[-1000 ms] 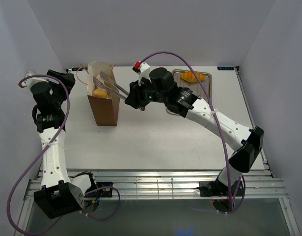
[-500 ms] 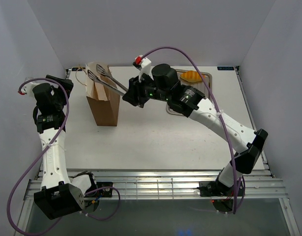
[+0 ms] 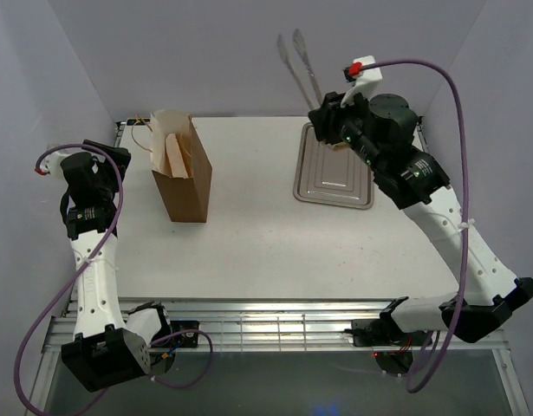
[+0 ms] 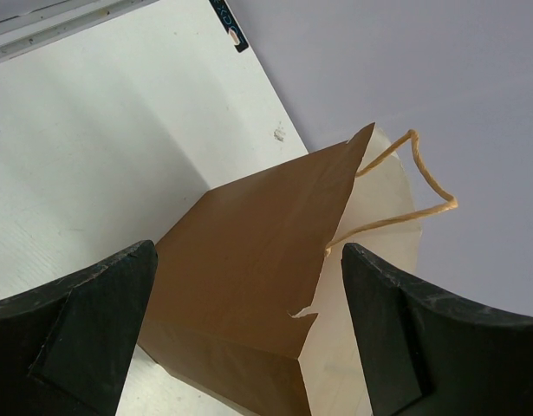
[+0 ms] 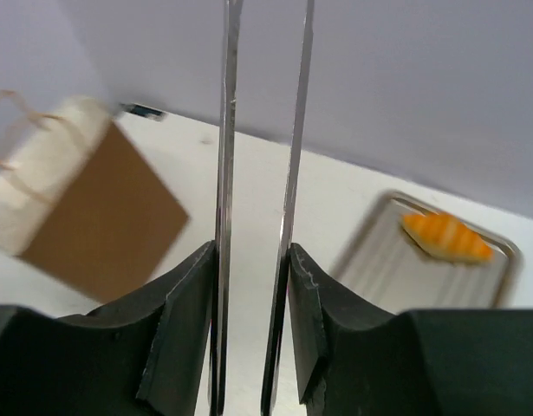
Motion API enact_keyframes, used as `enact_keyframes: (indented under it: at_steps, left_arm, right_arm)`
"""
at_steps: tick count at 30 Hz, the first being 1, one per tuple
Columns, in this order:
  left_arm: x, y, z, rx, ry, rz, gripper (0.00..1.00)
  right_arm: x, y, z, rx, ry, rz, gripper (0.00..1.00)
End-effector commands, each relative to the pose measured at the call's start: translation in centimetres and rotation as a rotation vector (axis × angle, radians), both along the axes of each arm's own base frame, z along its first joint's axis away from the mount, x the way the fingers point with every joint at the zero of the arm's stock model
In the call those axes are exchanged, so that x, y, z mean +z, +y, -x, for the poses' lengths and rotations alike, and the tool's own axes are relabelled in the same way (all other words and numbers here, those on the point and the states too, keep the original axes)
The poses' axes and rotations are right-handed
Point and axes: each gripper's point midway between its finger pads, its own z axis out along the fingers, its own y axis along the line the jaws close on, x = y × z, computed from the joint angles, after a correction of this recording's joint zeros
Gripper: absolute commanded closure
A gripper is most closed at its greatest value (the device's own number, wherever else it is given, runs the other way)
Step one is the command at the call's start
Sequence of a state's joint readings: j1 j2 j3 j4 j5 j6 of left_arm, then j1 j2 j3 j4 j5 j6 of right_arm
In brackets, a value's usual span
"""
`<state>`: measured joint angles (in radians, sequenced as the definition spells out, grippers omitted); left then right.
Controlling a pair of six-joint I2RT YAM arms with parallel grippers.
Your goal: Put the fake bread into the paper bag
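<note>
Bright even light, motion-blurred right-wrist view

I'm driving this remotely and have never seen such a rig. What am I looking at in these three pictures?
Two robot arms are bolted at the near edge of a table. The overhead view looks down from behind them. The other two come from cameras on each wrist, looking past that arm's own pincer. On the table stand a brown paper bag and a flat steel tray. The right wrist view shows one orange croissant on that tray. The right pincer is clamped on silver tongs, raised and carrying nothing. The left pincer is open beside the bag. What's inside the bag is a pastry.
</note>
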<state>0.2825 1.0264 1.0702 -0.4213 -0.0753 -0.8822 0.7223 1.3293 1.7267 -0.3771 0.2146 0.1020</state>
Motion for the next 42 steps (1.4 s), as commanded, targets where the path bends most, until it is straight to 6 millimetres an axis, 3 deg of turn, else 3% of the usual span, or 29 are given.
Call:
enact_keyframes:
  at_steps: [1,3,4,6,7,9,10,12,13,19,26,30,39,42]
  left_arm:
    - [1.6,-0.4,0.7,-0.009,-0.030,0.001,0.02]
    - [1.8,-0.6,0.8,-0.015,-0.038,0.006,0.02]
    - [1.6,-0.6,0.9,-0.015,-0.035,0.012,0.02]
    - [1.4,-1.0,0.8,-0.027,-0.034,0.024,0.02]
    - [1.3,-1.0,0.8,-0.031,-0.033,0.026,0.02]
    - [1.3,-1.1,0.7,-0.032,-0.032,0.027,0.02]
    - [1.4,-1.1,0.7,-0.034,-0.033,0.027,0.02]
    - [1.4,-1.2,0.8,-0.036,-0.035,0.029,0.02]
    - [1.1,-1.2,0.8,-0.037,-0.031,0.034,0.02]
    - [1.2,-1.5,0.5,-0.054,-0.034,0.045,0.02]
    - [0.6,-1.6,0.3,-0.059,-0.024,0.055,0.02]
    - [-0.1,-2.1,-0.1,-0.086,-0.012,0.080,0.02]
    - [-0.6,-2.2,-0.6,-0.096,-0.002,0.096,0.02]
    - [-0.5,-2.3,-0.6,-0.098,-0.004,0.093,0.02]
  right_arm:
    - [-4.5,-7.5,-5.1,-0.209,0.085,0.013,0.57]
    - [-7.8,-9.3,-6.3,-0.216,0.162,0.008,0.58]
    - [-8.9,-12.2,-7.5,-0.276,0.188,-0.001,0.58]
    - [-12.0,-13.3,-8.1,-0.253,0.258,-0.044,0.58]
    - [-13.2,-15.9,-8.8,-0.298,0.283,-0.072,0.58]
    - [-16.0,-16.5,-9.1,-0.242,0.359,-0.165,0.58]
    - [-17.4,-19.0,-9.9,-0.281,0.391,-0.212,0.58]
    - [-18.0,-18.9,-10.0,-0.189,0.421,-0.342,0.59]
    - [-20.6,-20.2,-10.2,-0.200,0.480,-0.399,0.59]
    - [-24.8,-19.4,-10.5,-0.043,0.618,-0.696,0.57]
    - [-27.9,-18.8,-11.1,-0.007,0.711,-0.866,0.56]
    - [-28.6,-18.0,-11.0,-0.010,0.745,-0.989,0.55]
    - [-30.0,-12.6,-10.2,0.093,0.812,-1.163,0.54]
    - [-30.6,-12.0,-10.5,0.077,0.818,-1.183,0.53]
